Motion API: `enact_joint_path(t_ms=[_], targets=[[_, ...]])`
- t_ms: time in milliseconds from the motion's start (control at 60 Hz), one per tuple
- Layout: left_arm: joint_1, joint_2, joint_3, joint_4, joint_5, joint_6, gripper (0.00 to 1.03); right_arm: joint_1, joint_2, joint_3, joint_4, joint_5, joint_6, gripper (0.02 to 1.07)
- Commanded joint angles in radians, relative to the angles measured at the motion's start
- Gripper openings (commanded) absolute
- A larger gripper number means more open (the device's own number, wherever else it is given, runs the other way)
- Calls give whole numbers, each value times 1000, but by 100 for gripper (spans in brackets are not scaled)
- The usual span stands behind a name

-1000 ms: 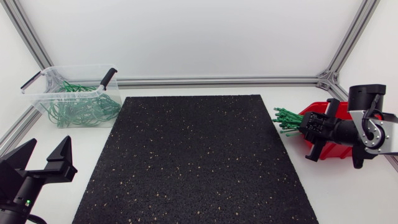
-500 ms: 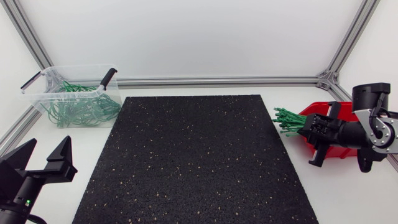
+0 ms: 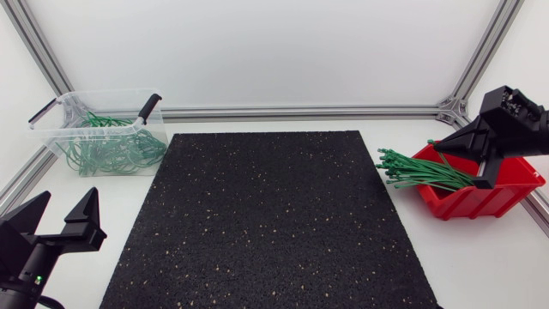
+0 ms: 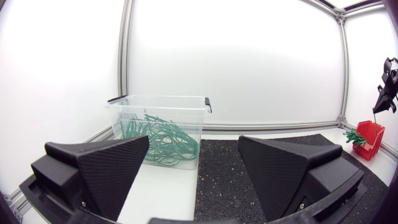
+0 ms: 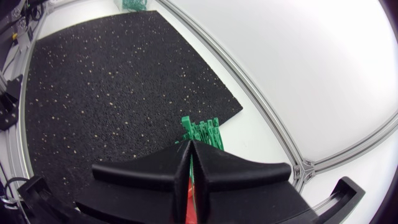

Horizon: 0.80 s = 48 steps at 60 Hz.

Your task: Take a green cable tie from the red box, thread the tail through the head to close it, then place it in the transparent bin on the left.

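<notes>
1. Presently, at the far left, the transparent bin (image 3: pixel 60 107) holds a tangle of closed green loops (image 3: pixel 116 146). It stands well apart from the work in hand.
2. Your left gripper (image 3: pixel 67 202) sits at the near left corner, its fingers spread wide with nothing between them.
3. The black speckled mat (image 3: pixel 266 223) lies between the bin and the red box (image 3: pixel 497 196).
4. The green cable ties (image 3: pixel 420 172) lie as a bundle in the red box, their ends fanning over its rim toward the mat.
5. Your right gripper (image 3: pixel 472 150) hangs above the box, off the bundle, with its fingers pressed together.
6. Judgement: the first step, taking a tie, is in hand. Next, confirm that a single tie is pinched. If so, carry it over the mat so the left gripper can take the other end. If not, spread the fingers and come down on the bundle's edge.
7. Hard to make out: the right wrist view shows the green tie ends just past the closed fingers, but only a sliver of red at the seam between the fingers. You cannot tell whether more than one tie is caught. Heads and tails of the ties can be told apart.
</notes>
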Motion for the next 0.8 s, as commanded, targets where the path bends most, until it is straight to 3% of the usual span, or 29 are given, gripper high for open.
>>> enact_joint_path(t_ms=[0,167,350,783], targets=[[4,-5,-39,-22,-11,-18,100,-23,36,90,-104,-54,15,8],[4,-5,-39,-22,-9,-11,100,-38,89,257,-341,-155,18,8],[6,-7,-39,-20,-9,4,100,-22,149,377,-516,-224,55,10],[6,-5,-4,-57,52,-1,100,239,201,375,-625,-248,235,8]])
